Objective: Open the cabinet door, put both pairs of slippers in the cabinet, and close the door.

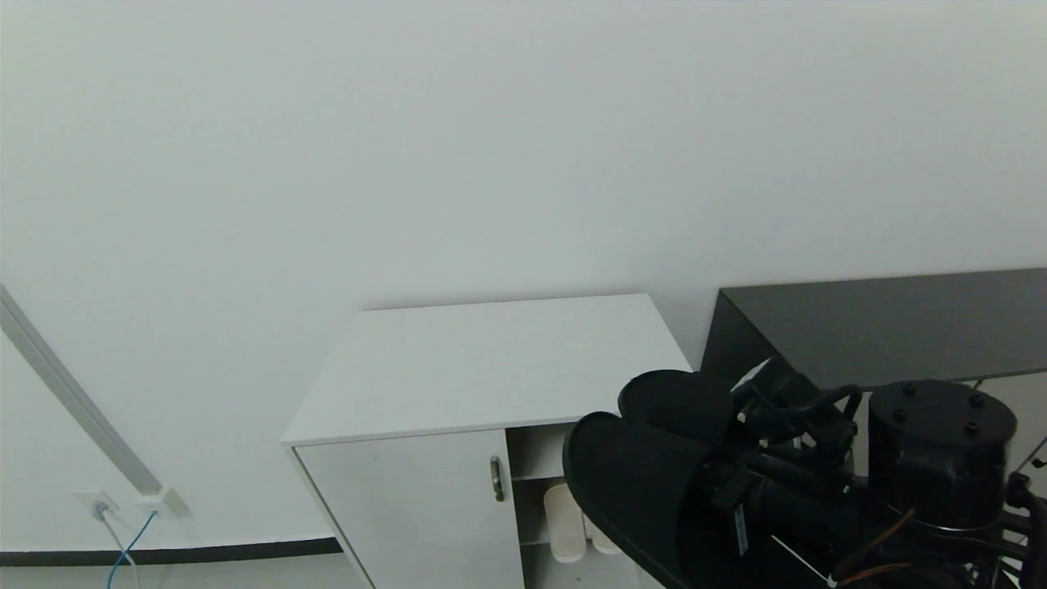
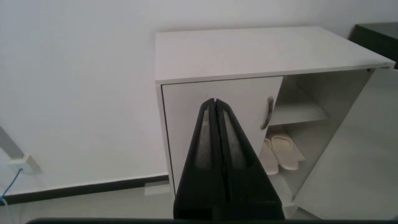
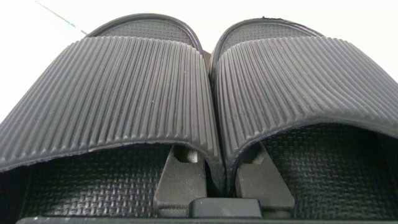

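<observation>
Black slippers [image 3: 149, 81] pinched in right gripper [image 3: 219, 177], left gripper [image 2: 216, 143] pressed together, white cabinet [image 1: 491, 368] open, beige slippers [image 2: 286, 149] inside

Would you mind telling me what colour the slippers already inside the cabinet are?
The slippers are cream-white, clearest in the left wrist view.

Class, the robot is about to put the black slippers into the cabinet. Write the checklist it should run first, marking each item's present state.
1. The cabinet is open on its right side: ok.
2. The black slippers are clamped in the right gripper: ok.
3. The pale slippers are already inside: ok.
4. Room beside them for a second pair: cannot tell.
5. The left gripper is shut, empty, apart from the opening: ok.
</observation>
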Available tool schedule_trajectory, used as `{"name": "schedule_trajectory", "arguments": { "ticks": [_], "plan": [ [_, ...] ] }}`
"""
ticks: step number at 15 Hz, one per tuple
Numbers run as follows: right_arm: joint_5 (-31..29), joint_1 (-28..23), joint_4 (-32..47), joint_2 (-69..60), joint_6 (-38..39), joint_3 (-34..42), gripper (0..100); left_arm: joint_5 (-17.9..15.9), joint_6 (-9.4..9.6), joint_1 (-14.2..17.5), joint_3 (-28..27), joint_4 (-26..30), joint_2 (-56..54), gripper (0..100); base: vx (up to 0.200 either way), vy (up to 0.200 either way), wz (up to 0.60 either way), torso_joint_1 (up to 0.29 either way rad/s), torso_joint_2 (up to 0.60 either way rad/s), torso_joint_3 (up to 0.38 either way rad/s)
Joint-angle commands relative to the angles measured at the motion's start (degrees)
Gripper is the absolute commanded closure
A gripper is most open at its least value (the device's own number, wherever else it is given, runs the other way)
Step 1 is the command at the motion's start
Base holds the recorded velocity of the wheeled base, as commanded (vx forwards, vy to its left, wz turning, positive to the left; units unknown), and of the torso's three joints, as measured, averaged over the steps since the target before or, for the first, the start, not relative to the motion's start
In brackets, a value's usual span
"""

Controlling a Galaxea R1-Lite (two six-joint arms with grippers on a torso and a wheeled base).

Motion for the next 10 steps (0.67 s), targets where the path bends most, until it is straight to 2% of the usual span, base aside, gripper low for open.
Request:
{"name": "schedule_trajectory", "arguments": {
  "ticks": [1, 10],
  "plan": [
    [0.03, 0.41, -0.07, -0.04, -0.02, 0.24, 100, 0.01, -0.02, 0.01, 0.01, -0.01, 0.07, 100, 0.0, 0.0, 0.0, 0.0, 0.0, 0.0],
    [0.55, 1.38, -0.07, -0.48, -0.02, 1.12, 100, 0.01, -0.02, 0.01, 0.01, -0.01, 0.07, 100, 0.0, 0.0, 0.0, 0.0, 0.0, 0.0]
  ]
}}
